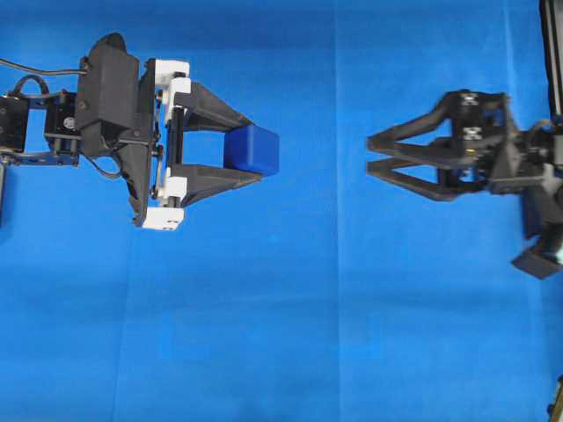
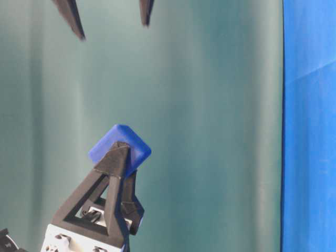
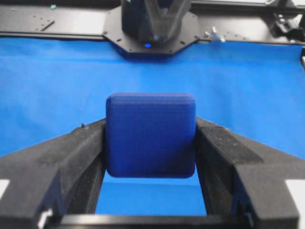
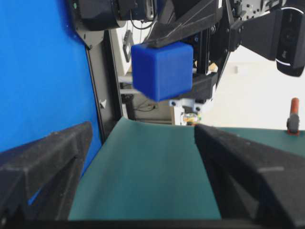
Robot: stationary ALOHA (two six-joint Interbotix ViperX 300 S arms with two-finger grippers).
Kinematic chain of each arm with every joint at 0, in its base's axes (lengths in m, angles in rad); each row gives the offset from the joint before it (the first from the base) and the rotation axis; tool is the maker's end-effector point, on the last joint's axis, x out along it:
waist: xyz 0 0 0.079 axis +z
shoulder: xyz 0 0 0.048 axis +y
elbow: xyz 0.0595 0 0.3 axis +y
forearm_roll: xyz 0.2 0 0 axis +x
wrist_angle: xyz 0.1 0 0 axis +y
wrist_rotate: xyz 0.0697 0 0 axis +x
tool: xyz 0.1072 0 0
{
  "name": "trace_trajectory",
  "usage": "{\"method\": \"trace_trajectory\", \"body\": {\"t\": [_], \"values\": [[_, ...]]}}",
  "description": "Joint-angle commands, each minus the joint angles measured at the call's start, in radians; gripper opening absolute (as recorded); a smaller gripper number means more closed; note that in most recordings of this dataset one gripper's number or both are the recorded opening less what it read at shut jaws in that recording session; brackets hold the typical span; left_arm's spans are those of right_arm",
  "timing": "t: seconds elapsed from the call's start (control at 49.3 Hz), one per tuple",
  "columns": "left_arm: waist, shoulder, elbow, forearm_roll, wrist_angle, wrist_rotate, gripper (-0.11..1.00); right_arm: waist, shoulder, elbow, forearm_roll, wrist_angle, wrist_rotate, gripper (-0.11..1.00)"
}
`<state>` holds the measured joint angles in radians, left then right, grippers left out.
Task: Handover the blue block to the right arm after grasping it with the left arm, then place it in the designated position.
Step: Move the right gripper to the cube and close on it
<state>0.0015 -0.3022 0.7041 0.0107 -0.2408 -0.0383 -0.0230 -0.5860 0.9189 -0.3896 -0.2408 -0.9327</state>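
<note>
The blue block (image 1: 253, 149) is a small dark-blue cube pinched between the two black fingers of my left gripper (image 1: 255, 149), which is shut on it and held up off the cloth. The same block (image 3: 150, 135) fills the gap between the jaws in the left wrist view and shows tilted at the fingertips as the block (image 2: 120, 148) in the table-level view. My right gripper (image 1: 369, 154) faces it from the right, open and empty, a clear gap away. In the right wrist view the block (image 4: 162, 70) hangs ahead beyond the spread fingers (image 4: 45, 157).
Blue cloth (image 1: 290, 334) covers the table. A teal backdrop (image 2: 210, 131) stands behind the scene. The right arm's black base plate (image 3: 148, 24) sits at the far edge of the cloth. A black frame post (image 1: 552, 53) stands at the right edge.
</note>
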Motion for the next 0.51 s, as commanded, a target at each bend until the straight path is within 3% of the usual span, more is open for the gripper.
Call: {"method": "trace_trajectory", "body": {"t": [0.0,0.487], "values": [[0.000,-0.023,-0.009,0.000,-0.006,-0.002,0.49,-0.003,0.046,-0.066,0.000,-0.009,0.003,0.94],[-0.002,-0.023,-0.011,0.000,-0.002,-0.003,0.49,-0.002,0.322,-0.314,-0.002,-0.009,-0.003,0.94]]}}
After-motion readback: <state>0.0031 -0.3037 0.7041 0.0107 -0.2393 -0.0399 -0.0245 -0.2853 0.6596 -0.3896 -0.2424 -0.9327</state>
